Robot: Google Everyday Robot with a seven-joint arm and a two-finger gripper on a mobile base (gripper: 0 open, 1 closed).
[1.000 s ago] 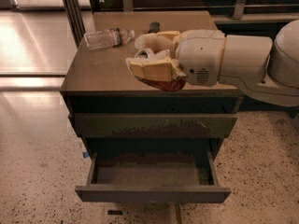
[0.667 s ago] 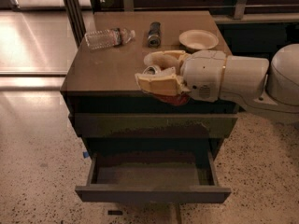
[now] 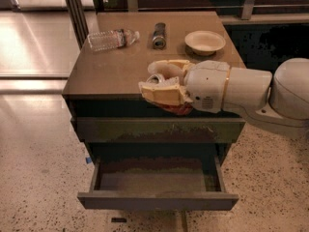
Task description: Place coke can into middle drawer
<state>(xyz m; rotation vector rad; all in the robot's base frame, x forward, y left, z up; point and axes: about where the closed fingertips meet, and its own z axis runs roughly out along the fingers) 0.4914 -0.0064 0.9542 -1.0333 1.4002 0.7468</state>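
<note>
My gripper (image 3: 163,85) is shut on the coke can (image 3: 179,110). Only the can's silver end and a red strip under the cream fingers (image 3: 161,94) show. The gripper hangs over the front edge of the cabinet top (image 3: 111,71), above the drawers. The middle drawer (image 3: 157,200) is pulled open below it, with a plain dark grey front and a bare grey-brown floor (image 3: 157,180). The can is well above the drawer, not in it.
A clear plastic bottle (image 3: 111,38) lies at the back left of the top. A slim dark can (image 3: 159,35) lies at the back middle and a pale bowl (image 3: 204,41) at the back right. A closed drawer with a scuffed front (image 3: 159,129) sits above the open one.
The gripper with the can has moved from over the middle of the cabinet top toward its front edge and lower. The bowl and dark can are now uncovered.
</note>
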